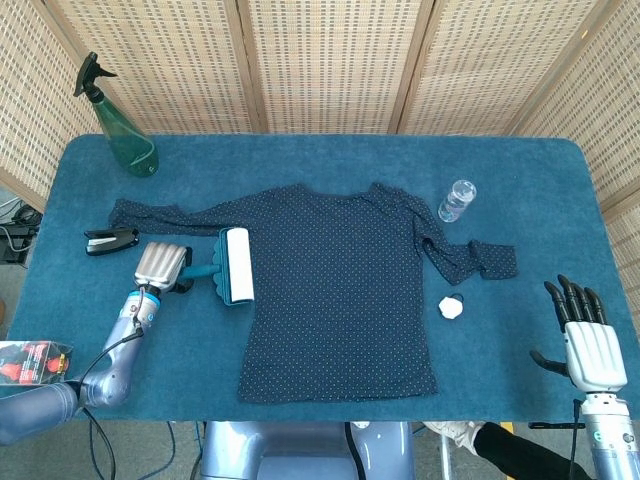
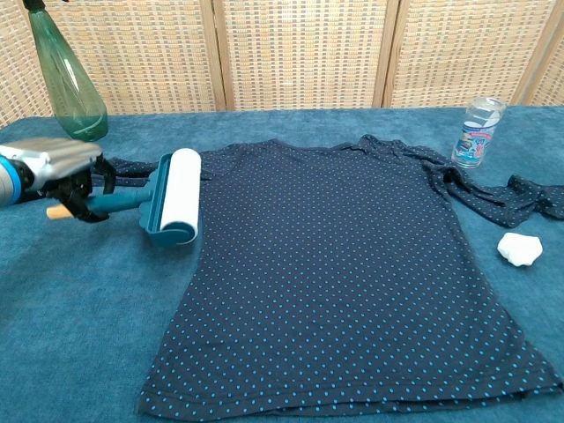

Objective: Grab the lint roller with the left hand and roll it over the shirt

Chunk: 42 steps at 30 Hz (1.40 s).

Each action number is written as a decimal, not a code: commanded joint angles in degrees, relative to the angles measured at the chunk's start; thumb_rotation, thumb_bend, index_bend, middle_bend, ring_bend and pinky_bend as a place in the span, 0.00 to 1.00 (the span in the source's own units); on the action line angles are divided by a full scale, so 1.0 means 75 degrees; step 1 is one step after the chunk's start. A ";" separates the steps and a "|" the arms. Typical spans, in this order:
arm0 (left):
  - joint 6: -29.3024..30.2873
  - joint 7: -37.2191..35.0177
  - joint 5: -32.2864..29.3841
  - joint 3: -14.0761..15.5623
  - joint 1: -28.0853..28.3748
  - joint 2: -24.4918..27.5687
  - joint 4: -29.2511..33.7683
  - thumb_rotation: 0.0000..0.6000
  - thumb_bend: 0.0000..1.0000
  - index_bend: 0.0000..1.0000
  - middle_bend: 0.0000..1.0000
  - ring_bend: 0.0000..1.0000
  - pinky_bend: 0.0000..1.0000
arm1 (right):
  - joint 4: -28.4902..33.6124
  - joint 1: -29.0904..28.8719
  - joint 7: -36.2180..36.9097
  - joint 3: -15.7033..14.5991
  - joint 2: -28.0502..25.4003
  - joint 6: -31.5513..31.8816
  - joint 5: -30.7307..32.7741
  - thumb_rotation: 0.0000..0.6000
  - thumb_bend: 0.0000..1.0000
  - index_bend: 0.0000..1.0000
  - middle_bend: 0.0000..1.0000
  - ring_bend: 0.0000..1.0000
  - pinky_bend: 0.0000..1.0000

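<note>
A dark blue dotted shirt (image 1: 335, 290) (image 2: 335, 264) lies spread flat on the blue table. My left hand (image 1: 160, 265) (image 2: 62, 176) grips the teal handle of the lint roller (image 1: 236, 265) (image 2: 176, 196). The roller's white drum hangs tilted, raised a little off the table, over the shirt's left edge below the sleeve. My right hand (image 1: 583, 338) stays open near the table's front right corner, fingers spread, holding nothing; the chest view does not show it.
A green spray bottle (image 1: 122, 125) (image 2: 63, 79) stands at the back left. A black stapler (image 1: 110, 240) lies left of the hand. A small water bottle (image 1: 456, 200) (image 2: 478, 132) and a white wad (image 1: 452, 306) (image 2: 520, 248) sit right of the shirt.
</note>
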State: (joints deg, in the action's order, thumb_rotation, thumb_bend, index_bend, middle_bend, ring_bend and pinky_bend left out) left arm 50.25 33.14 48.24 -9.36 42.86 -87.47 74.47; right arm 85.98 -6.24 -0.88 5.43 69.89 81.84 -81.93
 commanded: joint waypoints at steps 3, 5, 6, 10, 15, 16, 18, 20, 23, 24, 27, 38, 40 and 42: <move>-0.0264 0.0378 -0.0269 -0.0113 0.0385 0.0494 0.0552 1.00 0.51 0.85 0.86 0.69 0.65 | -0.0048 -0.0009 0.0052 0.0034 -0.0006 -0.0053 0.0087 1.00 0.15 0.05 0.00 0.00 0.00; -0.0345 0.0622 -0.0462 -0.0110 0.0567 0.0556 0.0656 1.00 0.51 0.85 0.86 0.69 0.65 | -0.0084 -0.0021 0.0065 0.0055 0.0000 -0.0096 0.0144 1.00 0.15 0.05 0.00 0.00 0.00; -0.0370 0.0707 -0.0540 -0.0105 0.0628 0.0570 0.0686 1.00 0.51 0.85 0.86 0.69 0.65 | -0.0096 -0.0025 0.0070 0.0060 0.0003 -0.0110 0.0159 1.00 0.15 0.05 0.00 0.00 0.00; -0.0557 0.1203 -0.1099 -0.0091 0.1047 0.0593 0.0822 1.00 0.52 0.85 0.86 0.69 0.65 | -0.0185 -0.0052 0.0079 0.0082 0.0024 -0.0204 0.0251 1.00 0.15 0.05 0.00 0.00 0.00; -0.0689 0.1834 -0.1970 -0.0001 0.1645 0.0517 0.0877 1.00 0.52 0.85 0.86 0.69 0.65 | -0.0306 -0.0072 0.0122 0.0128 0.0043 -0.0299 0.0388 1.00 0.15 0.05 0.00 0.00 0.00; -0.0687 0.2008 -0.2200 0.0046 0.1803 0.0467 0.0849 1.00 0.52 0.85 0.86 0.69 0.65 | -0.0341 -0.0078 0.0142 0.0144 0.0050 -0.0325 0.0429 1.00 0.15 0.05 0.00 0.00 0.00; -0.0678 0.2466 -0.2670 0.0211 0.2137 0.0338 0.0791 1.00 0.52 0.85 0.86 0.69 0.65 | -0.0427 -0.0091 0.0184 0.0178 0.0062 -0.0399 0.0531 1.00 0.15 0.05 0.00 0.00 0.00; -0.0566 0.2771 -0.3126 0.0304 0.2374 0.0215 0.0747 1.00 0.52 0.86 0.86 0.69 0.65 | -0.0486 -0.0103 0.0213 0.0186 0.0074 -0.0439 0.0560 1.00 0.15 0.05 0.00 0.00 0.00; -0.0423 0.3089 -0.3537 0.0426 0.2622 0.0102 0.0727 1.00 0.52 0.86 0.86 0.69 0.65 | -0.0544 -0.0112 0.0252 0.0186 0.0091 -0.0477 0.0580 1.00 0.15 0.05 0.00 0.00 0.00; -0.0381 0.3189 -0.3670 0.0468 0.2702 0.0073 0.0733 1.00 0.52 0.86 0.86 0.69 0.65 | -0.0560 -0.0116 0.0264 0.0186 0.0096 -0.0490 0.0584 1.00 0.15 0.05 0.00 0.00 0.00; -0.0218 0.3529 -0.4030 0.0602 0.2948 -0.0005 0.0760 1.00 0.52 0.87 0.86 0.69 0.65 | -0.0610 -0.0125 0.0308 0.0196 0.0108 -0.0529 0.0619 1.00 0.15 0.05 0.00 0.00 0.00; 0.0206 0.4602 -0.4885 0.0815 0.3775 -0.0658 0.0510 1.00 0.52 0.87 0.86 0.69 0.65 | -0.0644 -0.0144 0.0534 0.0209 0.0082 -0.0606 0.0626 1.00 0.15 0.05 0.00 0.00 0.00; 0.0251 0.4760 -0.5036 0.0787 0.3924 -0.0835 0.0398 1.00 0.52 0.87 0.86 0.69 0.65 | -0.0652 -0.0154 0.0572 0.0201 0.0083 -0.0633 0.0617 1.00 0.15 0.05 0.00 0.00 0.00; 0.0276 0.4911 -0.5173 0.0746 0.4074 -0.1009 0.0290 1.00 0.52 0.87 0.86 0.69 0.65 | -0.0659 -0.0160 0.0611 0.0190 0.0081 -0.0651 0.0598 1.00 0.15 0.05 0.00 0.00 0.00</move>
State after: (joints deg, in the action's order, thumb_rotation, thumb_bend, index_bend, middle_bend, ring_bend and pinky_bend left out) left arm 51.99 69.20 10.27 -3.55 72.55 -94.13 77.38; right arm 81.06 -7.43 3.67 6.88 70.51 77.00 -77.41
